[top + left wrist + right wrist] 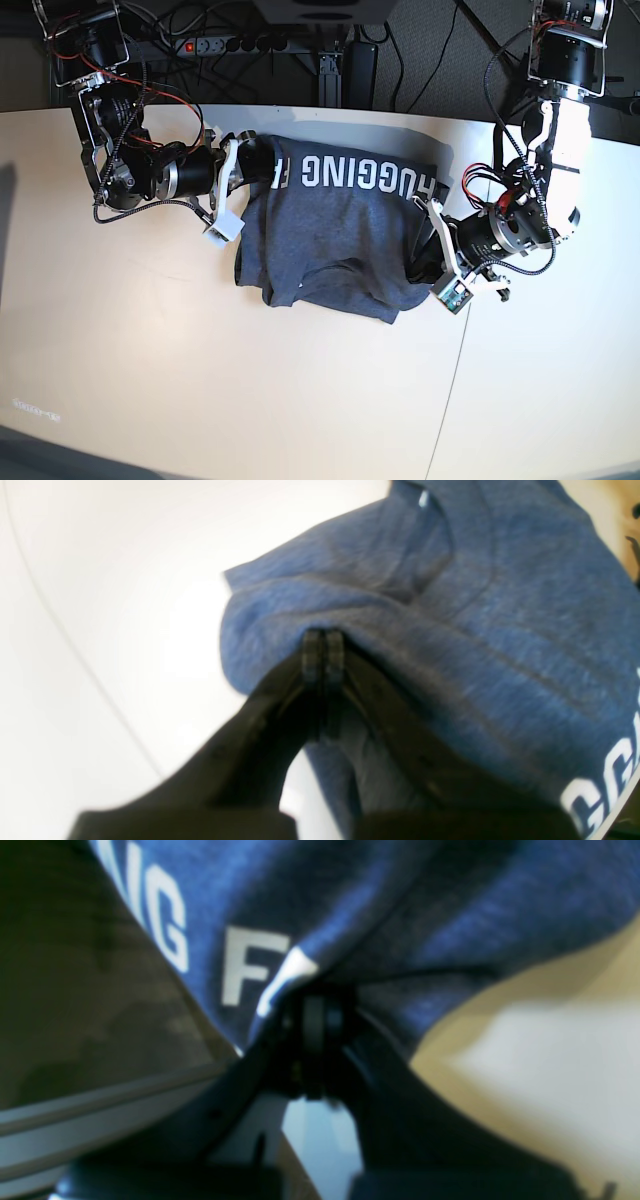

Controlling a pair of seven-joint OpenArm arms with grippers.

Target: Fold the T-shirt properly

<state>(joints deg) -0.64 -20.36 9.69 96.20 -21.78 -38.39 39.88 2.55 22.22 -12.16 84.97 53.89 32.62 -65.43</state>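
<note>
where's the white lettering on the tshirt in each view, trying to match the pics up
Left wrist: white lettering at the bottom right corner, cut off by the frame.
Right wrist: upper left, large letters just above the shut right gripper.
Base: along the T-shirt's top edge, between the arms.
Shared landmark: the blue shirt fabric pinched in each gripper, including the left gripper.

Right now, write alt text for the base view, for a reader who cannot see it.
Seen from above, two robot arms hold a slate-blue T-shirt stretched between them over a pale table, white block lettering facing up along its top edge. The right gripper and the left gripper are each shut on the cloth, whose lower part lies bunched.
</note>
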